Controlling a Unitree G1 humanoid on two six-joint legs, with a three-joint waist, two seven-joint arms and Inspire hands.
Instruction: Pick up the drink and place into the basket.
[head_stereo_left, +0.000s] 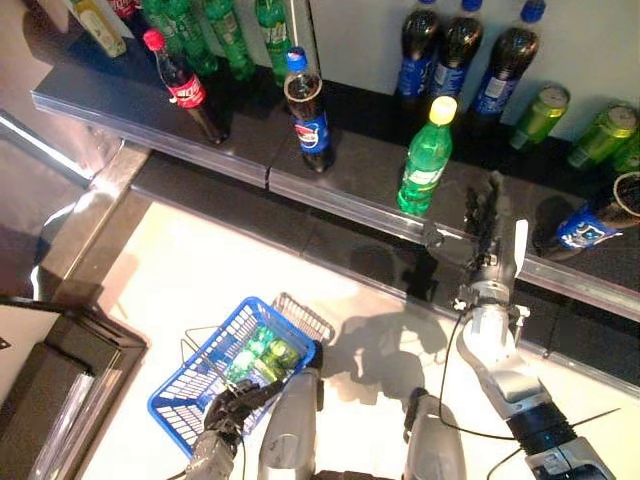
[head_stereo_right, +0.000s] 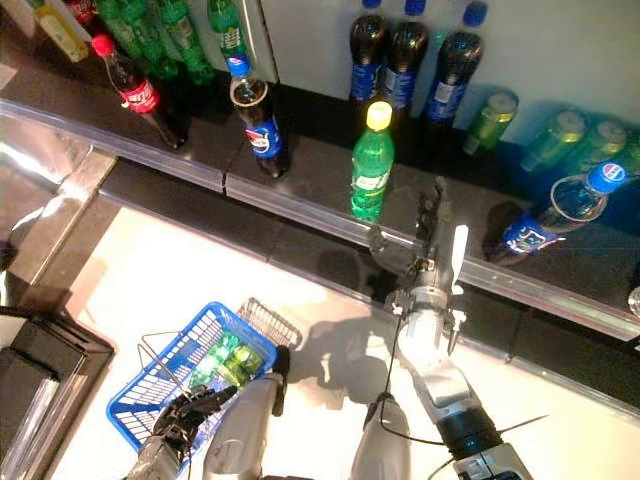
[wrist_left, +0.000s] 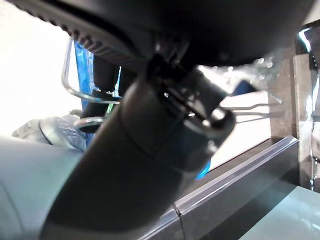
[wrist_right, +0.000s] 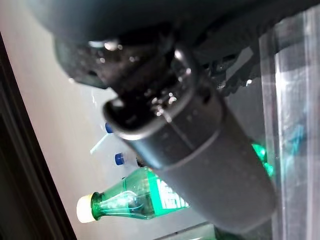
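R arm stretched fwd, right hand (head_stereo_left: 489, 235) with fingers straight, thumb out to the side. L arm bent low, left hand (head_stereo_left: 228, 409) with fingers curled round a thin handle.

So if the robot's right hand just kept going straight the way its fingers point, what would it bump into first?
Probably nothing soon: the right hand points over bare shelf toward the back wall, passing right of the yellow-capped green bottle. Depth is hard to judge.
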